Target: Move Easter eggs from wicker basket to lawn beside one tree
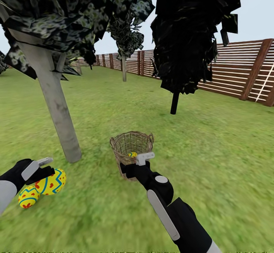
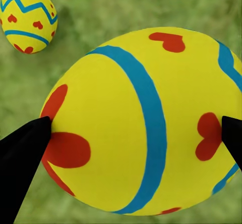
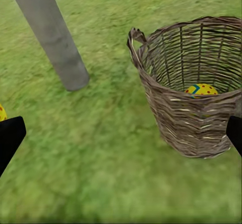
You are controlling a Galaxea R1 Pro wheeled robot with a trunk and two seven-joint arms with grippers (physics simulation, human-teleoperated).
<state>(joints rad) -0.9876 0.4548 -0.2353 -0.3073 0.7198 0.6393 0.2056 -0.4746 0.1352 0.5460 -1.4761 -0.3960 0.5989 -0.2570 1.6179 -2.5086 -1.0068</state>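
Yellow eggs with blue zigzag bands and red hearts are what we track first. One egg [image 1: 52, 182] sits between the fingers of our left tool [image 2: 128, 133]; the left wrist view shows a dark fingertip [image 2: 25, 153] against each side of it, so we have it gripped. A second egg [image 1: 28, 196] lies on the lawn [image 1: 213, 162] just beside the held one, near the foot of the grey-trunked tree [image 1: 57, 108]. The third egg [image 3: 200, 90] rests inside the wicker basket [image 3: 191, 118], which stands upright on the grass, near that trunk.

Our right tool [image 1: 141, 158] is at the near rim of the basket. In the right wrist view its two fingertips stand wide apart at the picture's edges with nothing between them, so we read it as spread and empty.

Beyond the basket stands a black-trunked tree [image 1: 175, 103], and a brown slat fence [image 1: 243, 70] closes the garden.
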